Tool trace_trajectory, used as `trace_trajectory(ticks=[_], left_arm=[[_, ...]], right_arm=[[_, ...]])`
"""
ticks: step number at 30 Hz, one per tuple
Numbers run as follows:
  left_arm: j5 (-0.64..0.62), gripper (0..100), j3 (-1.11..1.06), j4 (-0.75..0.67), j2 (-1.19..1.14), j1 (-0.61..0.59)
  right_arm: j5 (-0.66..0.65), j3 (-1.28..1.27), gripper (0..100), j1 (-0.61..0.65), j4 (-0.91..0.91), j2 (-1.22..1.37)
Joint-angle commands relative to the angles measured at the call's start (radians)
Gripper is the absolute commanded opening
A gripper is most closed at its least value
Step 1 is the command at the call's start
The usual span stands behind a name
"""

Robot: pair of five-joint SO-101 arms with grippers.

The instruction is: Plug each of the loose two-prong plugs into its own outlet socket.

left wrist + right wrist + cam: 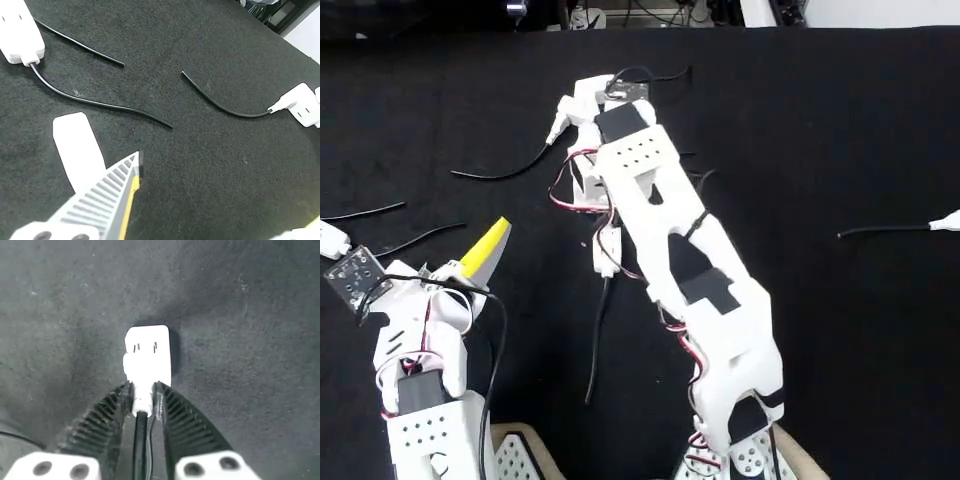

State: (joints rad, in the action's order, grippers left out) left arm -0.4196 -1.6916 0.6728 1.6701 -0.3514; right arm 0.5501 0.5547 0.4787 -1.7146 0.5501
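1. The right gripper [144,389] is clamped hard on the small white two-prong plug [146,371]. Its jaws pinch the narrow rear neck, and the thin black cord [141,430] runs back between them.
2. The plug sits nose-on against the small white plastic outlet socket block [148,344]. The block lies loose on the black cloth-covered table [250,340] with two slots showing on its upper face.
3. Handling call: the plug looks light, hard and smooth, so probably slippery. The neck is a fair hold, though the wider body would likely resist twisting better.
4. The socket block looks just as light and nothing holds it. I'd expect a push to slide it over the cloth rather than seat the prongs.
5. The cord looks thin and springy, and it may tug the plug off line.
6. The left gripper [102,137] hangs open over bare cloth with nothing between its jaws. A second white block [17,30] and a white connector [297,102], each on a black cord, lie well apart from it.
7. Hidden: the prongs are buried between plug and block, so I cannot tell whether the plug is seated or merely butted up.
8. From above, the right arm [660,220] covers its own grasp. The connector near the left gripper is too small to call plug or socket. Another white piece [947,220] is cut off at the table's edge.
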Motion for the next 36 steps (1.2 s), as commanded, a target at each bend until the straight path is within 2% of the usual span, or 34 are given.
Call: trace_trajectory(ticks=[1,14,27,36], left_arm=[[-0.005,54,-0.016,-0.002,0.011,0.013],[-0.005,54,-0.016,-0.002,0.011,0.012],[-0.005,54,-0.016,-0.002,0.011,0.012],[-0.005,54,-0.016,-0.002,0.011,0.012]], right_arm=[[-0.011,0.021,1.1,0.018,-0.003,-0.021],[-0.018,0.019,1.1,0.015,-0.002,0.039],[-0.163,0.018,1.1,0.021,-0.002,0.044],[-0.216,0.018,1.1,0.021,-0.002,0.045]])
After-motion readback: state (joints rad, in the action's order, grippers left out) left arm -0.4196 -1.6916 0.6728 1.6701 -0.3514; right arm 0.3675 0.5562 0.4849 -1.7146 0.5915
